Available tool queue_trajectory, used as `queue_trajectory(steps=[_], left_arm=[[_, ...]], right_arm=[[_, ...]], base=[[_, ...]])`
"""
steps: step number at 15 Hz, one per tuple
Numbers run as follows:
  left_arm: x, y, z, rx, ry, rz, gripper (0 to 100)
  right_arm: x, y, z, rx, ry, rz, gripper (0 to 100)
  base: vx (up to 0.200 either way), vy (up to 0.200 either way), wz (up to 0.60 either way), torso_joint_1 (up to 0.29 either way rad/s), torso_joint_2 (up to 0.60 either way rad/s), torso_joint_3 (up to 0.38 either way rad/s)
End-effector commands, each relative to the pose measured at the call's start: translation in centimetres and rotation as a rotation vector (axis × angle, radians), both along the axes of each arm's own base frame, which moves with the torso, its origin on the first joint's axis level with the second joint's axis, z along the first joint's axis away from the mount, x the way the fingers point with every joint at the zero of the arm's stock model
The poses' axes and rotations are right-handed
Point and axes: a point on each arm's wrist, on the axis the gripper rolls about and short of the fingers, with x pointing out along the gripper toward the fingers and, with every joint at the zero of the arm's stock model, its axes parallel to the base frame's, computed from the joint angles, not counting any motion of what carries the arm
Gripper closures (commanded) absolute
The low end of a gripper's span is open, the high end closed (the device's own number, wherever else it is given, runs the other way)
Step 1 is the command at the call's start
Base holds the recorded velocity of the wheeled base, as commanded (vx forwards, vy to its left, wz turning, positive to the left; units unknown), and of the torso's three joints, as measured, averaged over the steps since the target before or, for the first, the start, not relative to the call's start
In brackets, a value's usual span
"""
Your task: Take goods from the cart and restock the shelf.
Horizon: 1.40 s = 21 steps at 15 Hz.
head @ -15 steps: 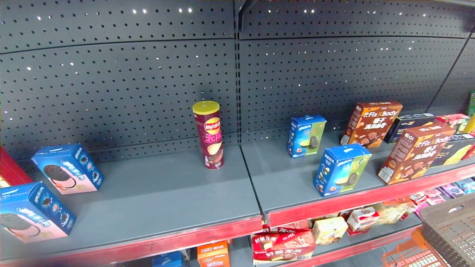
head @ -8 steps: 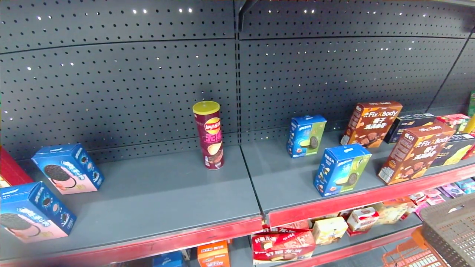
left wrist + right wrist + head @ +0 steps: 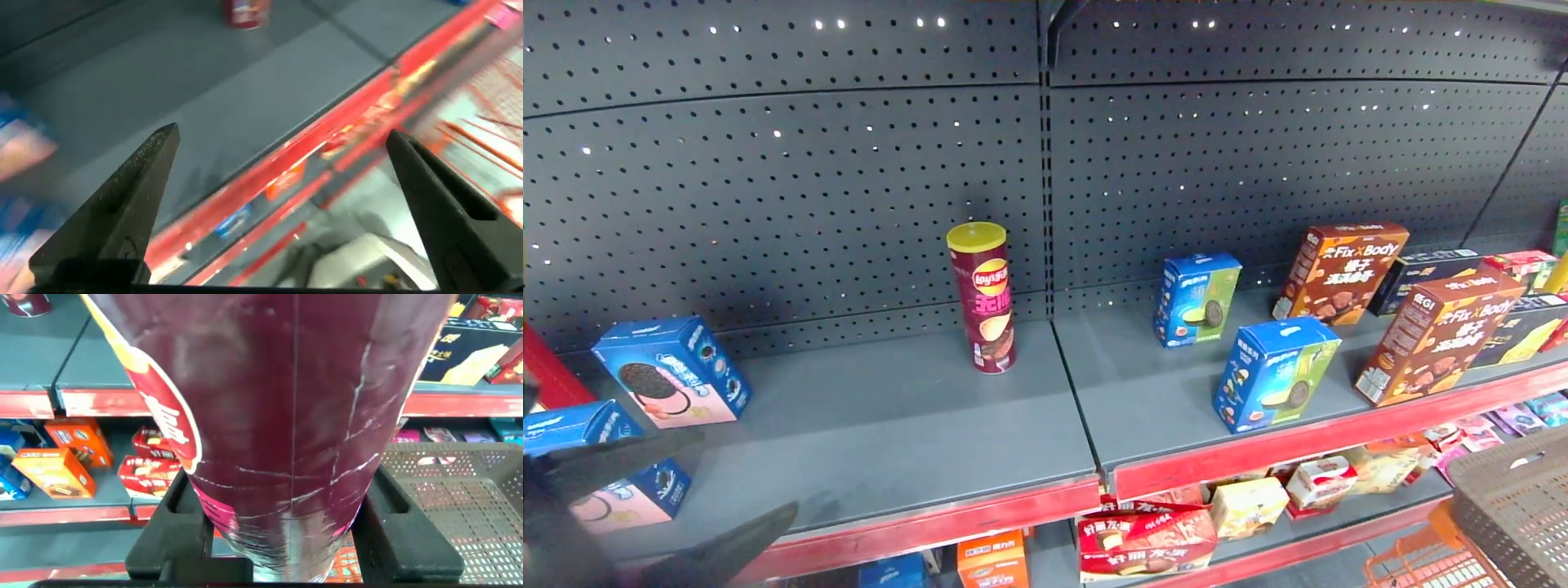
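On the upper shelf (image 3: 874,425), a broad bare stretch runs from the blue cookie boxes (image 3: 674,371) at the left to the standing can (image 3: 984,298), and forward to the red front lip (image 3: 931,523). That can stands upright near the pegboard back, just left of the seam between shelf boards. Right of the seam, blue-and-green boxes (image 3: 1274,371) and brown boxes (image 3: 1433,335) leave narrower gaps. The left gripper (image 3: 678,498) hangs at the lip's left end, in front of the nearest cookie box, jaws spread wide with nothing between them. The right gripper (image 3: 290,539) pinches a maroon can (image 3: 286,416) in front of the shelving, near the grey basket (image 3: 466,482). The standing can has a yellow lid and a round red-and-yellow badge. The held one shows a red patch edged in yellow, its lettering cut off.
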Motion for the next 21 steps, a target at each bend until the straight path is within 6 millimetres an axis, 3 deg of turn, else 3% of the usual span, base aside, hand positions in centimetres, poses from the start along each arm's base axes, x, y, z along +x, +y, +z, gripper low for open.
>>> queue_trajectory(steps=[1, 3, 6, 11, 14, 15, 19, 21], left_arm=[[8.0, -5.2, -0.8, 0.017, 0.098, -0.092, 0], [11.2, -8.0, -0.9, -0.068, -0.012, -0.118, 0], [13.4, -9.4, -2.5, -0.047, 0.022, -0.109, 0], [15.5, -8.5, -3.3, -0.007, 0.017, 0.051, 0], [16.4, -6.8, -3.3, 0.067, -0.015, 0.091, 0], [17.2, -6.1, -3.5, 0.091, -0.015, 0.113, 0], [21.2, -6.7, -4.4, 0.007, -0.093, 0.162, 0], [22.2, -6.1, -4.6, 0.012, -0.091, 0.191, 0]], right_arm=[[0.2, 0.0, 0.3, -0.001, 0.007, -0.012, 100], [0.2, 0.0, 0.4, 0.0, 0.002, -0.027, 100], [0.2, 0.0, 0.6, 0.025, 0.0, -0.026, 100], [0.0, 0.0, 0.5, 0.044, -0.007, -0.028, 100], [0.1, 0.0, 0.3, 0.043, 0.002, -0.028, 100], [0.1, 0.0, 0.2, 0.042, 0.005, -0.028, 100], [0.0, 0.0, 0.3, 0.043, -0.002, -0.028, 100], [0.0, 0.0, 0.2, 0.044, 0.002, -0.031, 100]], base=[[0.0, 0.0, 0.0, 0.0, 0.0, 0.0], [0.0, 0.0, 0.0, 0.0, 0.0, 0.0], [0.0, 0.0, 0.0, 0.0, 0.0, 0.0], [0.0, 0.0, 0.0, 0.0, 0.0, 0.0], [0.0, 0.0, 0.0, 0.0, 0.0, 0.0], [0.0, 0.0, 0.0, 0.0, 0.0, 0.0], [0.0, 0.0, 0.0, 0.0, 0.0, 0.0], [0.0, 0.0, 0.0, 0.0, 0.0, 0.0]])
